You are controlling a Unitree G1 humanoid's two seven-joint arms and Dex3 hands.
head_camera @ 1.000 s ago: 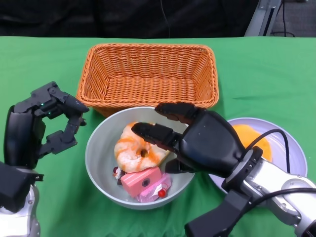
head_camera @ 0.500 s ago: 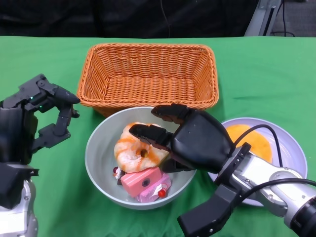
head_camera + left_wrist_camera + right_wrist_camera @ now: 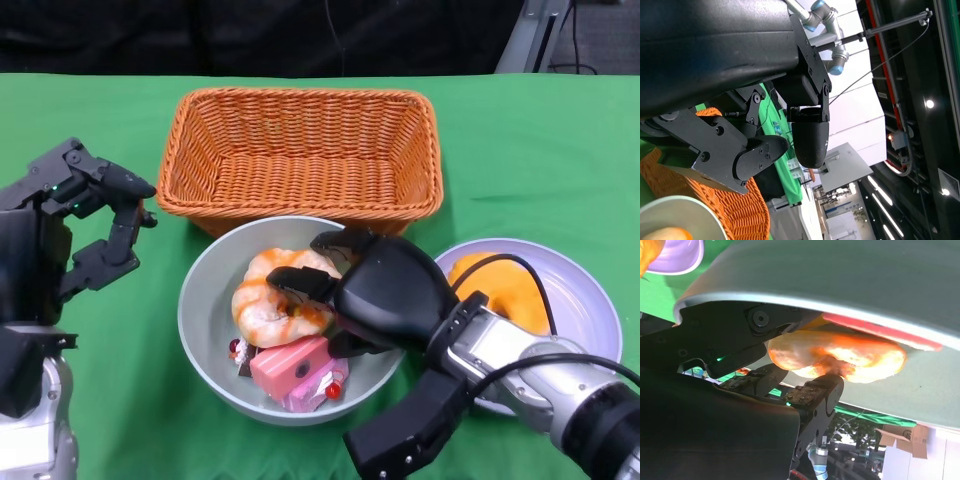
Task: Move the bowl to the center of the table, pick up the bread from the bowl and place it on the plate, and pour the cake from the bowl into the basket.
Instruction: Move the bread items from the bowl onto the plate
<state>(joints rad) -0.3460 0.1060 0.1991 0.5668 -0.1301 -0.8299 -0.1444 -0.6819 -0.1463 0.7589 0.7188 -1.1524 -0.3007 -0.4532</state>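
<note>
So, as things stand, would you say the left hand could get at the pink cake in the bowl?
Probably yes. The left hand hangs closed beside the bowl, holding nothing. The cake lies uncovered at the bowl's near side, though the right hand on the bread crowds it closely.

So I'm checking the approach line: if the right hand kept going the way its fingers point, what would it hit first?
The bread in the bowl. The right hand reaches leftward over the bowl, its fingers already at or on the bread; actual contact is unclear.
</note>
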